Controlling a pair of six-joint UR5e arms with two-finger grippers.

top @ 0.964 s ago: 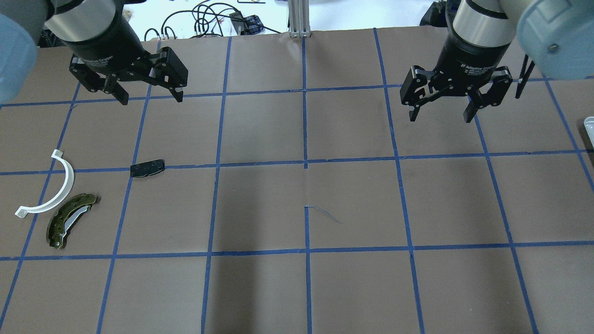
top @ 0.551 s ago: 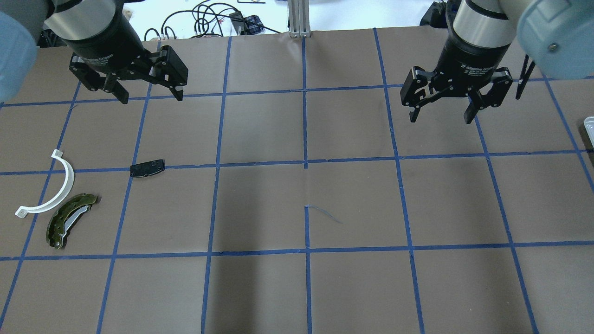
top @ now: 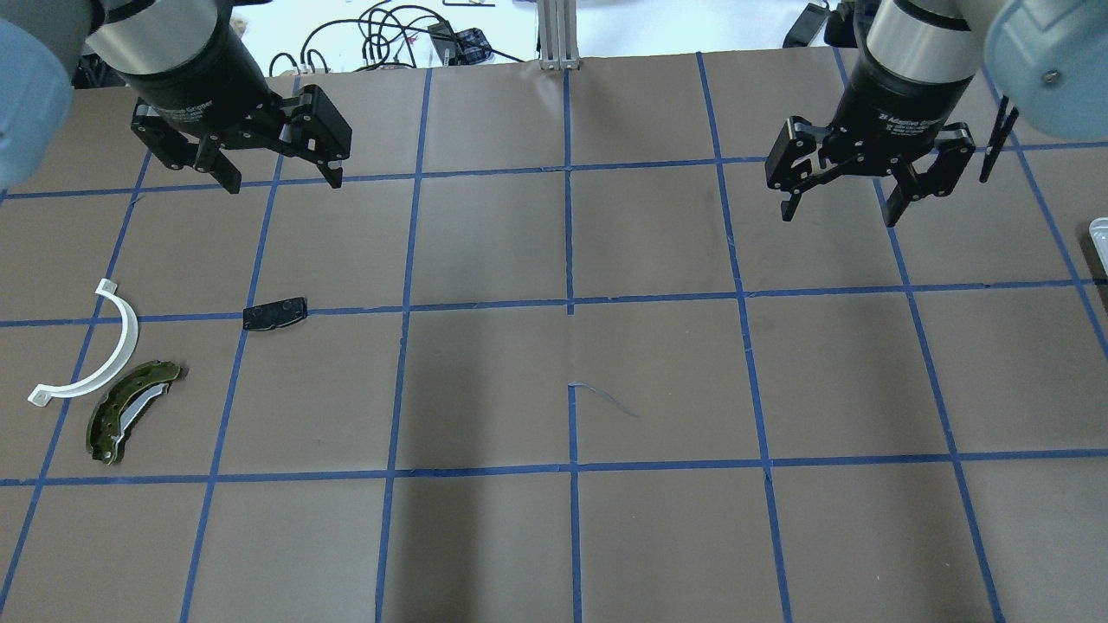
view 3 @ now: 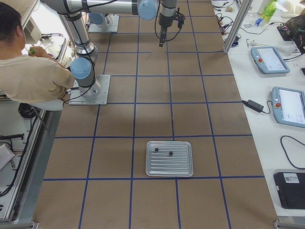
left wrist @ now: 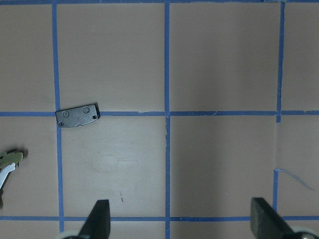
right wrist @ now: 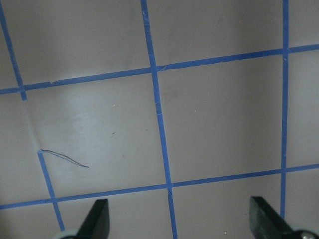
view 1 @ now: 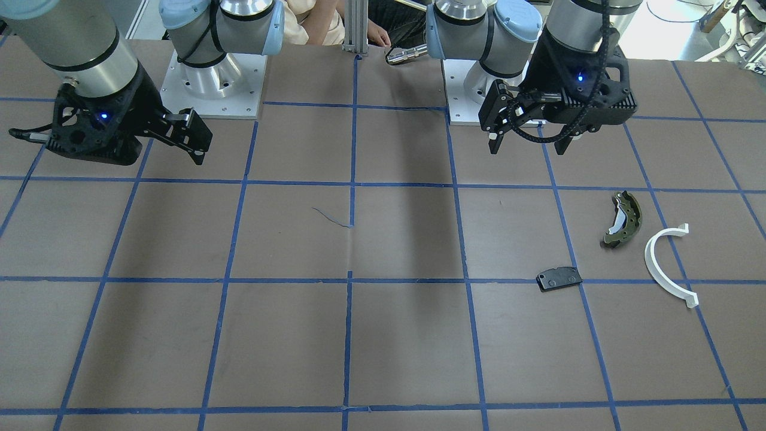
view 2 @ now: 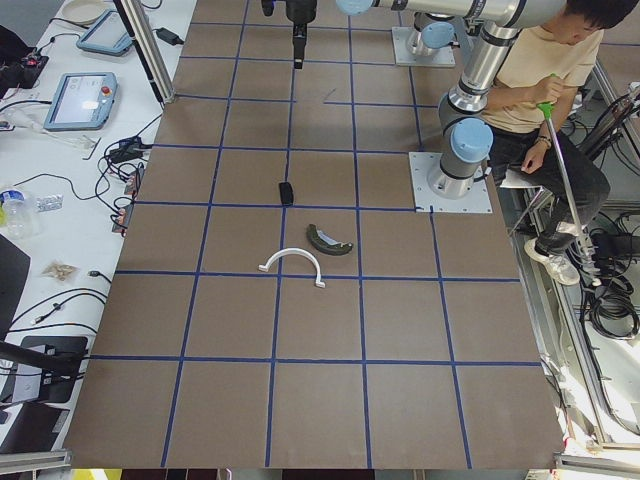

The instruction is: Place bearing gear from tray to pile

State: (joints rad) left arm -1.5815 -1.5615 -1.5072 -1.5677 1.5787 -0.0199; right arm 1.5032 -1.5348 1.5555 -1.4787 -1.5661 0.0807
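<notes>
The pile lies at the table's left: an olive-green brake shoe (top: 130, 408), a white arc (top: 95, 350) and a flat black pad (top: 275, 313). The pad also shows in the left wrist view (left wrist: 78, 115). The silver tray (view 3: 152, 171) lies far to the right and holds two small dark parts (view 3: 156, 150) (view 3: 170, 153). I cannot tell which is the bearing gear. My left gripper (top: 283, 183) is open and empty, raised beyond the pad. My right gripper (top: 839, 216) is open and empty over bare table, short of the tray, whose edge just shows in the overhead view (top: 1099, 234).
Cables (top: 389, 35) and an aluminium post (top: 558, 35) sit at the far edge. A person (view 2: 540, 90) sits beside the robot bases. Tablets (view 3: 288, 106) lie on the side bench. Blue tape lines grid the brown table.
My right gripper has shifted a little to the right, towards the tray side, still open. The left gripper and the pile have not moved.
</notes>
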